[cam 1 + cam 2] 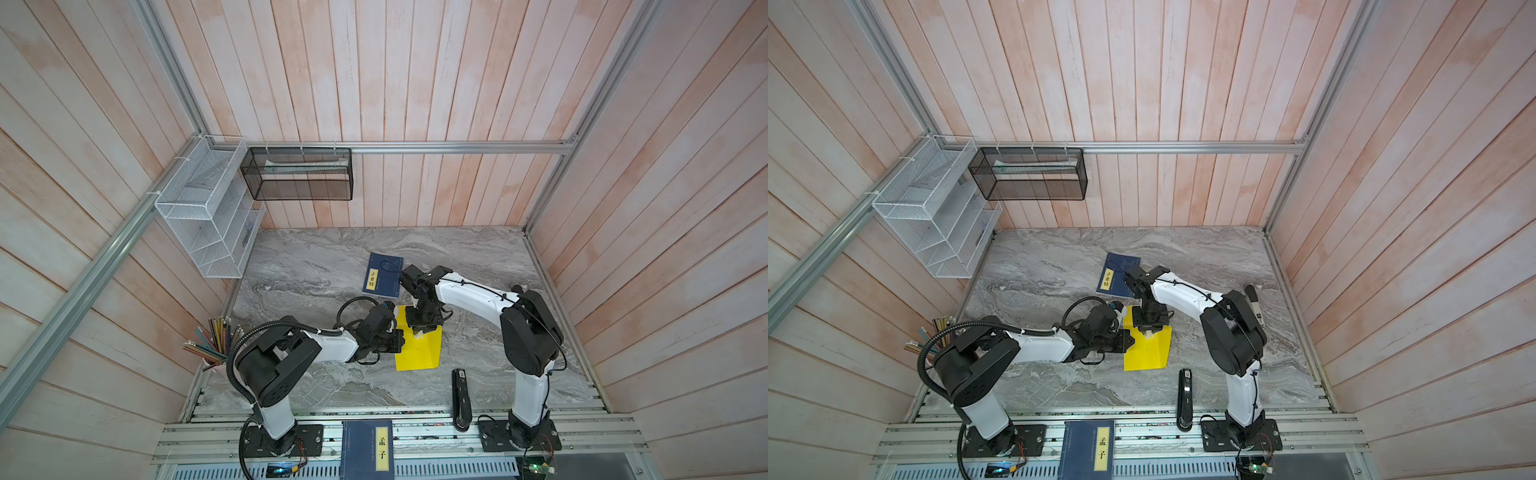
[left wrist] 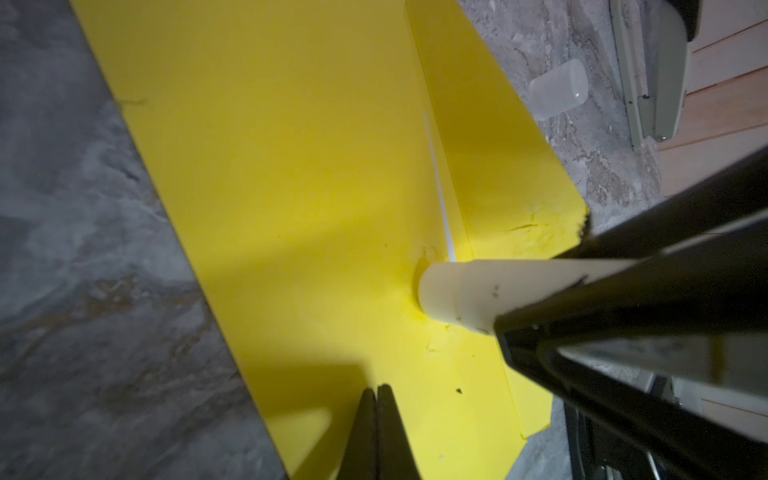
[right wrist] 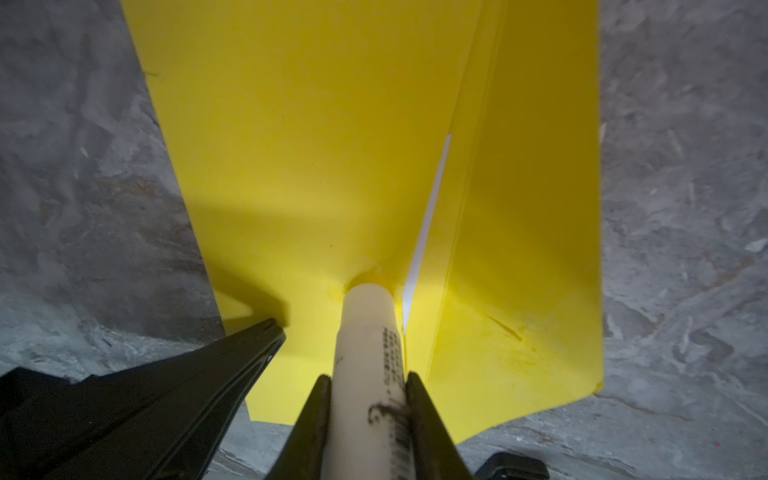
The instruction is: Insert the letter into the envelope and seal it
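Note:
The yellow envelope (image 1: 417,353) (image 1: 1148,353) lies flat on the marble table between both arms, its flap (image 3: 519,208) folded outward. A thin white sliver of the letter (image 3: 432,208) (image 2: 440,195) shows in the slit along the flap crease; the rest is hidden inside. My right gripper (image 3: 368,380) (image 1: 422,328) points down, shut on a white glue stick (image 3: 368,324) (image 2: 457,291) whose tip touches the envelope beside the slit. My left gripper (image 2: 377,390) (image 1: 401,340) is shut with nothing in it, tips resting on the envelope's body (image 2: 291,187).
A translucent cap (image 2: 559,89) lies on the table beyond the flap. A dark blue book (image 1: 383,275) sits behind the envelope, a black stapler (image 1: 460,399) in front right, a pencil cup (image 1: 214,345) at left. Another blue book (image 1: 368,449) lies on the front rail.

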You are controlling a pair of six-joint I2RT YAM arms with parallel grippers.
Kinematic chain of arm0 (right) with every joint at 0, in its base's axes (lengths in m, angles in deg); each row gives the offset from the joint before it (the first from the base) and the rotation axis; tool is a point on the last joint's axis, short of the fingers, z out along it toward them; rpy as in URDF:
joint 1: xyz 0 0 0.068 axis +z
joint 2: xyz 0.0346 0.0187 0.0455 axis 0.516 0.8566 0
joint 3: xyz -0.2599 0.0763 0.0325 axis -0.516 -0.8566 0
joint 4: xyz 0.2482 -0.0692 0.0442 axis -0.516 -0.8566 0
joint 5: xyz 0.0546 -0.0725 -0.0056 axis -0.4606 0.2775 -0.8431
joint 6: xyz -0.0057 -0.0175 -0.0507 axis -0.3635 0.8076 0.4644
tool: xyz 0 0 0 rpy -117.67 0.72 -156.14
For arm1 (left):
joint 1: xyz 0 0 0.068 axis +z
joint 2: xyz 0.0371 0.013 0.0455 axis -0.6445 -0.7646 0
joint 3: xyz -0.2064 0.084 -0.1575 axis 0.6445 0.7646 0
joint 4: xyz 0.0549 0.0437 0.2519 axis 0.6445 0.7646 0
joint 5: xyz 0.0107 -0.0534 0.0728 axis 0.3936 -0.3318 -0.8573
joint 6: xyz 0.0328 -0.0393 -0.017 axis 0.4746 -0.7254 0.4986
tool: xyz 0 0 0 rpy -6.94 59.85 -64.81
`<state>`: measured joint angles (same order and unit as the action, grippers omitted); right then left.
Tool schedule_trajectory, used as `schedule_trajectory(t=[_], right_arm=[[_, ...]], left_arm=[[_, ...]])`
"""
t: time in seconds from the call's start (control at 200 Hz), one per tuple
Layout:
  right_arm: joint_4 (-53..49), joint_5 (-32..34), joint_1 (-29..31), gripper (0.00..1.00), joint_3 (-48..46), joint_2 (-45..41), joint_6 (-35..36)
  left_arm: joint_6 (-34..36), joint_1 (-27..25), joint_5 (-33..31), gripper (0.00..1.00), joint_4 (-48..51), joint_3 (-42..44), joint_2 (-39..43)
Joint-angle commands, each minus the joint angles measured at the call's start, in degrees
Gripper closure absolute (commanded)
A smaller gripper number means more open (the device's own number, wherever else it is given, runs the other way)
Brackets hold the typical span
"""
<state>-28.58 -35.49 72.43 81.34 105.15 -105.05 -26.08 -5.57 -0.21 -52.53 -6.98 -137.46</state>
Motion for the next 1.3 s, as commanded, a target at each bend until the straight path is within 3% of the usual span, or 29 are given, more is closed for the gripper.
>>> schedule_trajectory(t=[0.0,0.175,0.43,0.675,0.955,1.295], right_arm=[[-2.18,2.81,1.2,1.0,-0.43,4.95,2.6],[-3.24,1.74,1.83,1.0,0.24,6.34,5.65],[3.05,0.61,1.35,1.0,-0.9,3.75,-1.64],[4.89,4.17,-0.2,1.0,0.02,2.5,-2.91],[-0.14,-3.44,0.55,1.0,-1.69,1.04,0.87],[-1.71,-6.7,0.65,1.0,-2.71,-0.16,3.1]], left_arm=[[0.95,0.08,0.13,1.0,3.48,-0.55,-1.48],[1.06,0.16,0.13,1.0,3.68,-0.51,-1.6],[1.1,0.26,0.29,1.0,3.69,-0.66,-1.63],[1.59,0.41,0.41,1.0,4.62,-1.01,-1.81],[1.08,0.39,-1.57,1.0,7.61,-2.18,-1.15],[0.62,0.34,-2.16,1.0,8.61,-3.19,-1.63]])
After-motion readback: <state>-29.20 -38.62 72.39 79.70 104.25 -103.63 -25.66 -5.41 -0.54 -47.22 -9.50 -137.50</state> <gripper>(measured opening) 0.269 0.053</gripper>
